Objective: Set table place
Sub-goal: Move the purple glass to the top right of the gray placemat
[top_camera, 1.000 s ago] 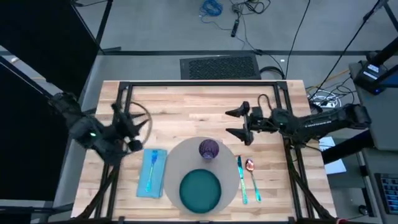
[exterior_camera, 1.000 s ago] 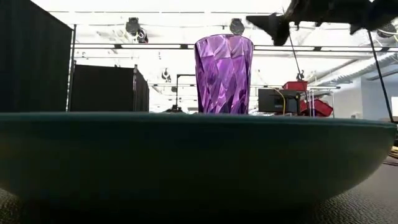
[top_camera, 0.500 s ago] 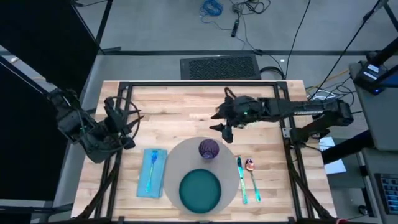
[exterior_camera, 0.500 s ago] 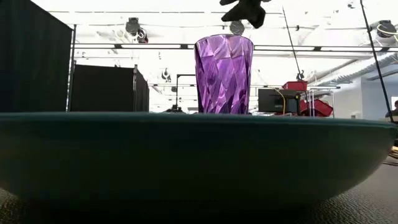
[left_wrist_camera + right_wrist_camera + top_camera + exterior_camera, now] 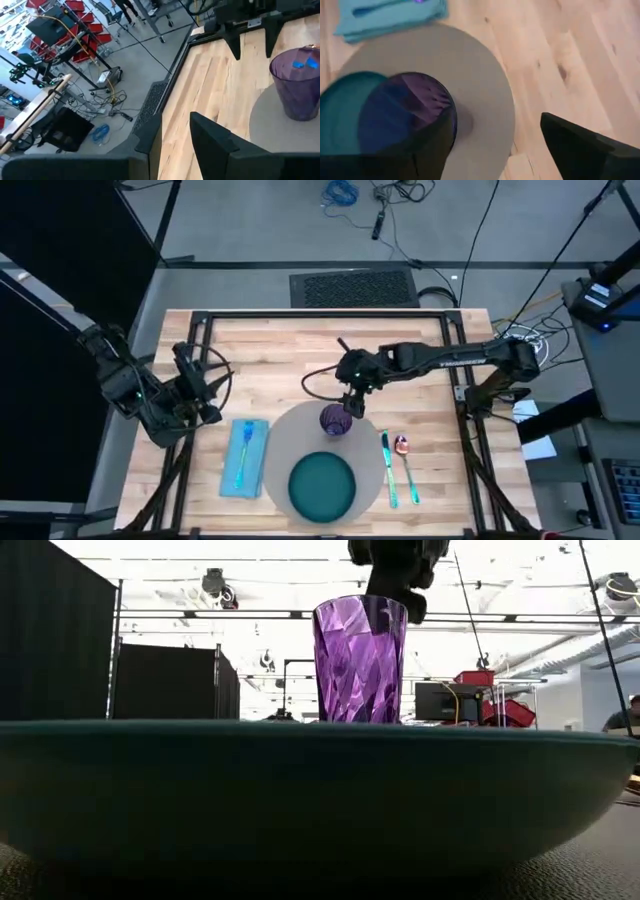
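At the mat's (image 5: 300,430) twelve o'clock edge, the right hand (image 5: 349,388) hangs spread wide, empty, over the purple cup (image 5: 336,420); a misjudged descent could tip it onto the teal plate (image 5: 322,485).

On the table (image 5: 300,350) a mat (image 5: 300,430) lies near the front edge, with a plate (image 5: 322,486) on its front part and a cup (image 5: 336,420) standing on it behind the plate. A napkin (image 5: 244,457) lies just left of the mat with a fork (image 5: 241,450) on it. A knife (image 5: 388,470) and spoon (image 5: 404,465) lie right of the mat.
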You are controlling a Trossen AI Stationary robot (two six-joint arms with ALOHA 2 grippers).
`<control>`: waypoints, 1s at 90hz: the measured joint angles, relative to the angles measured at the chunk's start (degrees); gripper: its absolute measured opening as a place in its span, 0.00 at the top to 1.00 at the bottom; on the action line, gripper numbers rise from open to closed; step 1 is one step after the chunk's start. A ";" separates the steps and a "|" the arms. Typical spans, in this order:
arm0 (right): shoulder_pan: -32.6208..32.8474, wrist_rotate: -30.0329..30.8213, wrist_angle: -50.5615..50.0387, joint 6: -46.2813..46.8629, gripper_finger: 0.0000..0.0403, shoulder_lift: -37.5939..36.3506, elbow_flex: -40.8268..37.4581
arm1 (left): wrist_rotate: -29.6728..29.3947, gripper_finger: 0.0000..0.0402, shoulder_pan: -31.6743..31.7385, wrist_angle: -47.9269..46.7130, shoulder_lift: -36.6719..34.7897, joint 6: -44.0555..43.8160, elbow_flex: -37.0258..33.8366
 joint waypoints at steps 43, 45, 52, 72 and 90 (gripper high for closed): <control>0.00 -3.39 -0.25 -1.85 0.37 7.10 0.00 | 0.01 0.79 0.00 0.38 -0.02 0.04 -0.06; 0.00 -3.93 -0.28 -2.17 0.41 7.35 0.00 | 0.01 0.79 0.01 0.38 -0.02 0.04 -0.06; 0.13 -4.36 -0.31 -3.48 0.62 7.83 0.00 | 0.01 0.79 0.00 0.40 0.00 0.03 -0.06; 0.26 -4.71 -3.25 -6.39 0.99 7.15 1.09 | 0.01 0.79 0.01 0.41 0.00 0.04 -0.06; -0.16 -4.25 -14.90 -7.27 1.00 5.04 3.89 | 0.01 0.79 0.01 0.41 -0.01 0.02 -0.06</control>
